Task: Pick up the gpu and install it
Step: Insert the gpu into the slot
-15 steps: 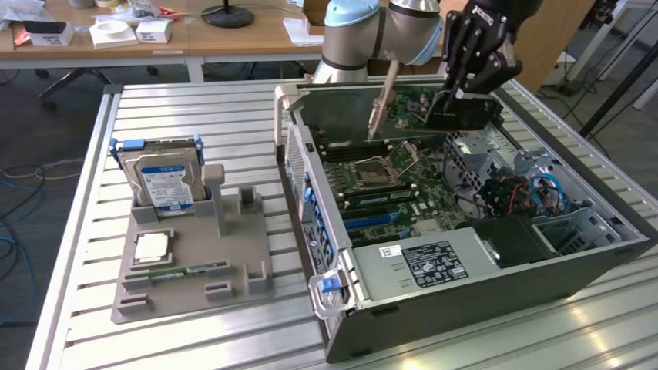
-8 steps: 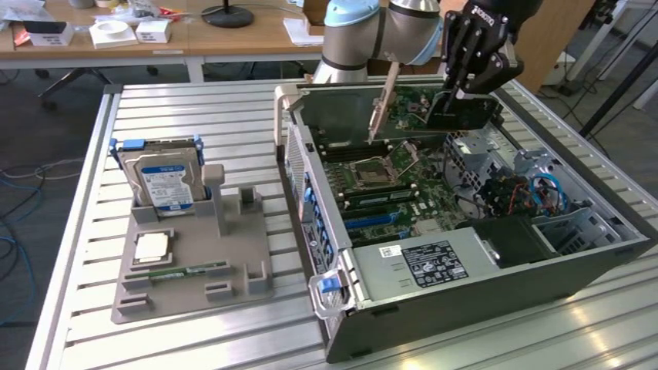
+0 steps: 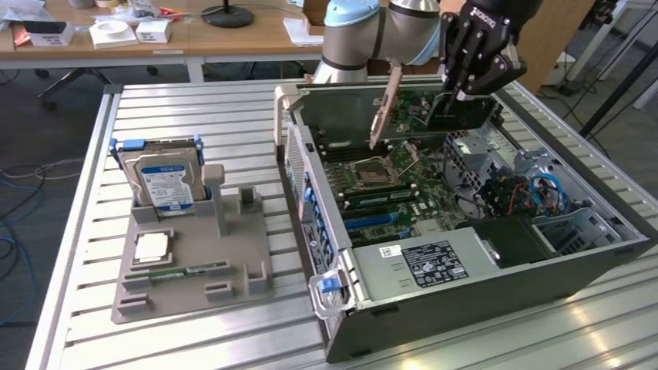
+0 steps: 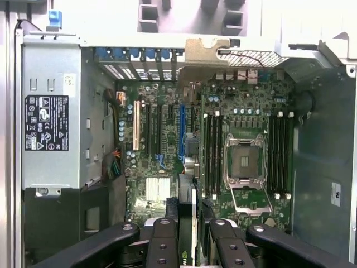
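Gpu (image 3: 460, 116) clamped in gripper (image 3: 468, 91) over case (image 3: 575, 270).
Held on edge, long axis roughly level, bracket (image 3: 384, 108) beyond fingers (image 3: 458, 54); wrist aimed down.

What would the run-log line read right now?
claw: shut on gpu | gpu: edge-down over motherboard in open case | hard drive: standing in grey holder
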{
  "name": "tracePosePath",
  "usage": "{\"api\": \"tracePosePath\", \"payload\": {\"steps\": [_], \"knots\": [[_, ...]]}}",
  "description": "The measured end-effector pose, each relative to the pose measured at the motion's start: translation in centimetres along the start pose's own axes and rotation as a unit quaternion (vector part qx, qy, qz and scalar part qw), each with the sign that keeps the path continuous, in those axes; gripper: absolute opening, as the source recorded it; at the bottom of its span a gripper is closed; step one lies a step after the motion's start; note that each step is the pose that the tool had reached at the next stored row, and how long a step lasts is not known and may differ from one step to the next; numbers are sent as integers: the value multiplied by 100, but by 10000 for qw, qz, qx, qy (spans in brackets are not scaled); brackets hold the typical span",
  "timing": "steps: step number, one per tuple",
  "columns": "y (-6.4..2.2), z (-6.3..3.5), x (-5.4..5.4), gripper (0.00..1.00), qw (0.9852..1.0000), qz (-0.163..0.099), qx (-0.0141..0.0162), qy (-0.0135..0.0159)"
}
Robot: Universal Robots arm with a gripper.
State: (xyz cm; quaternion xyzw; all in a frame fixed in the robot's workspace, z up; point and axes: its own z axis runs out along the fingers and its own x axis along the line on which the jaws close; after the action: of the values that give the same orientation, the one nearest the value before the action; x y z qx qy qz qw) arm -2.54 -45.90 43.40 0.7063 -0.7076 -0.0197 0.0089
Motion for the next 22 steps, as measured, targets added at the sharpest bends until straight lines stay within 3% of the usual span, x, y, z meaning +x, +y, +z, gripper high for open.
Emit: {"api": "tracePosePath", "payload": {"steps": [22], "knots": [[-3, 177, 3, 26, 9999, -156, -2, 6]]}}
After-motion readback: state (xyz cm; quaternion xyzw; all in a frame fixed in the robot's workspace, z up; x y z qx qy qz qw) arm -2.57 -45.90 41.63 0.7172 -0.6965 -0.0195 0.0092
